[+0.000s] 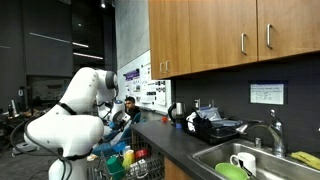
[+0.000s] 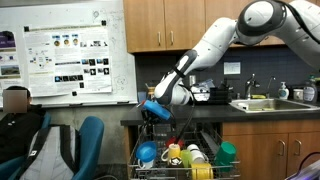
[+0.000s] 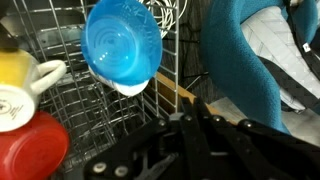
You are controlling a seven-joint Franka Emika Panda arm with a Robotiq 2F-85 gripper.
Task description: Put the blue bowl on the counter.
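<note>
Two jaws of the tool [image 2: 155, 112] together above the rack [image 3: 50, 45]; blue bowl [image 3: 122, 45] below; hold unclear.

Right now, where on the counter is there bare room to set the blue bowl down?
Bare: the counter strip running up to the sink rim, in front of the black rack. Crowded: the sink, holding a green bowl and a white mug, and the back edge around the black rack.
</note>
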